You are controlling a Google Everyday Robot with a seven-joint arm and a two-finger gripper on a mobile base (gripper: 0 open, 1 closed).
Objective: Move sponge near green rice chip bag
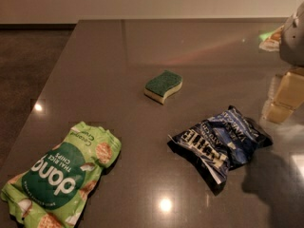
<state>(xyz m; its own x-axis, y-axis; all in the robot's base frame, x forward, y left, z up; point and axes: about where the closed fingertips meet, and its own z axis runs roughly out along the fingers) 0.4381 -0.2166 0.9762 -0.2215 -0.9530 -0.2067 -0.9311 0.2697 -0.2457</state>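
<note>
The sponge [163, 86], with a dark green top over pale yellow foam, lies flat near the middle of the dark table. The green rice chip bag [59, 177] lies at the front left, well apart from the sponge. My gripper [281, 101] hangs at the right edge of the view, above the table. It is far to the right of the sponge, holds nothing that I can see, and is partly cut off by the frame.
A crumpled dark blue bag [219, 144] with white lettering lies at the front right, just below-left of the gripper. The table [118, 56] has its left edge running diagonally, with floor beyond. Something greenish [270, 36] sits at the far right.
</note>
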